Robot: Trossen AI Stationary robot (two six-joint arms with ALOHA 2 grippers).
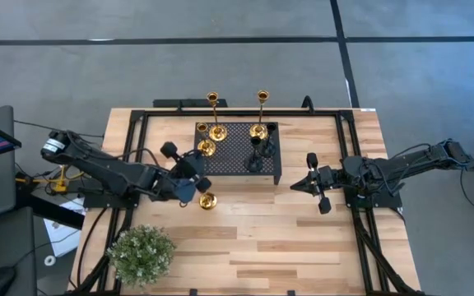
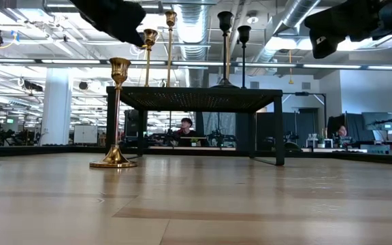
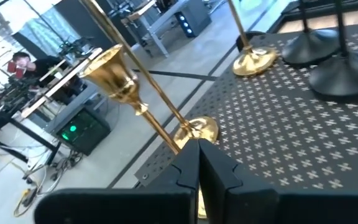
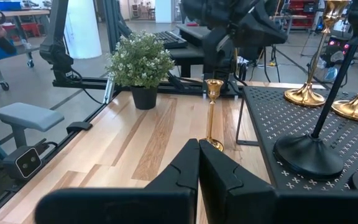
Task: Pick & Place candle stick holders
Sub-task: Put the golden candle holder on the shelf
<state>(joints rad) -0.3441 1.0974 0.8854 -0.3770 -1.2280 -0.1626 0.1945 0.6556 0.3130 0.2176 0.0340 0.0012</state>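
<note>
Since one gold candle stick holder (image 1: 207, 200) stands alone on the table (image 1: 278, 230), just in front of the black perforated stand (image 1: 239, 156), the step in hand looks like fetching it up to join the others. The left hand (image 1: 194, 174) hovers up by the stand's left end with fingers pressed together, holding nothing, so it would need to spread them first and come down square on the slim stem (a tall, narrow piece like this should tip easily if nudged off-centre). The remaining holders (image 1: 257, 131), gold and black, stand toward the left and right of the stand's top, leaving free room in the middle; any placement must keep clear of their stems. The right hand (image 1: 311, 182) waits beside the stand's other end, also pressed together and empty. A potted plant (image 1: 141, 253) sits well clear at the table's near corner.
</note>
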